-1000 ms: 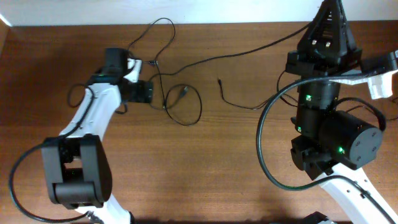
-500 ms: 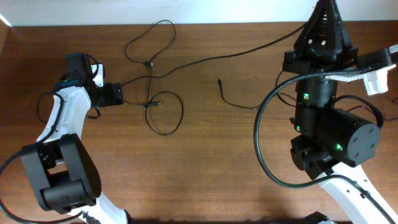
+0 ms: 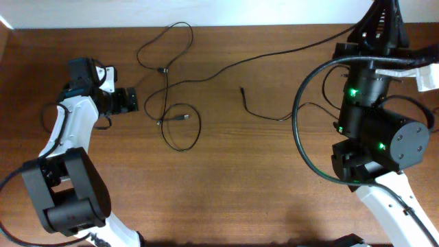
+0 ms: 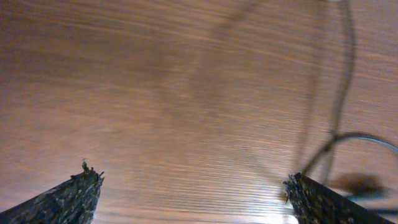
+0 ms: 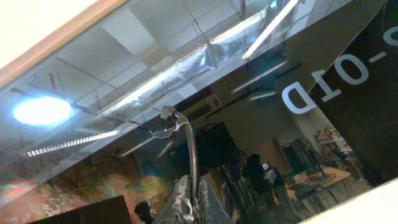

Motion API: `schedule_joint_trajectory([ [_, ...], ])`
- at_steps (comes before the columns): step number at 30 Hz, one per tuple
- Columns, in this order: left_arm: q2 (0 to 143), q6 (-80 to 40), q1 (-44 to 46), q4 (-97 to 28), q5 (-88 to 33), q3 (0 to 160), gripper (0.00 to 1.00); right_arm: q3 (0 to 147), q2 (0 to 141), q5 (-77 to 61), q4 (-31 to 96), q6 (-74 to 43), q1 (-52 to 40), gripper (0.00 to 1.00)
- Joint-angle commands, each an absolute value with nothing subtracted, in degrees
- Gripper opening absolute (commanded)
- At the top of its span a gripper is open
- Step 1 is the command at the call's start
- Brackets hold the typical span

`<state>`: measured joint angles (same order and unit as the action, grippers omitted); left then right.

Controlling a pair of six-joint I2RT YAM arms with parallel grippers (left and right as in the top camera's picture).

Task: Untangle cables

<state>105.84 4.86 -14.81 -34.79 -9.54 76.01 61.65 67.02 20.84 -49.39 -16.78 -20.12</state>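
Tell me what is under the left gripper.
Under the left gripper, between its open jaws, the bare wooden table shows. Blurred cables run beside one jaw, none of them gripped. Whatever lies directly beneath the jaws themselves is covered.

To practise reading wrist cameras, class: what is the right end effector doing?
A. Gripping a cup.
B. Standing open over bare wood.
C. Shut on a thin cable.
C: in the right wrist view the right end effector is closed on a thin cable rising out of it.
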Motion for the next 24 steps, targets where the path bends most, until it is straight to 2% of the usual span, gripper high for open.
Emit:
schedule_joint_trajectory([
  [1, 105.0, 4.8, -14.3, -35.4, -18.3, 75.9, 0.99, 62.0, 66.9, 21.3, -48.8, -17.4, -19.8, 0.04],
  [3, 105.0, 4.9, -13.6, -36.3, -19.2, 75.9, 0.99, 62.0, 66.9, 21.3, -48.8, -17.4, -19.8, 0.04],
  [6, 105.0, 15.5, -12.9, -39.0, -25.5, 75.9, 0.99, 62.0, 66.9, 21.3, -48.3, -16.9, -19.8, 0.04],
  [9, 105.0, 23.1, -12.2, -41.1, -24.8, 75.7, 0.99, 62.0, 66.9, 21.3, -48.2, -17.0, -19.8, 0.04],
  [16, 105.3, 22.6, -11.9, -31.6, -21.6, 71.8, 0.99, 62.0, 66.9, 21.3, -47.7, -17.0, -19.8, 0.04],
  [24, 107.7, 22.6, -5.4, -22.7, -18.7, 70.7, 0.99, 62.0, 66.9, 17.1, -45.8, -17.0, -19.9, 0.04],
])
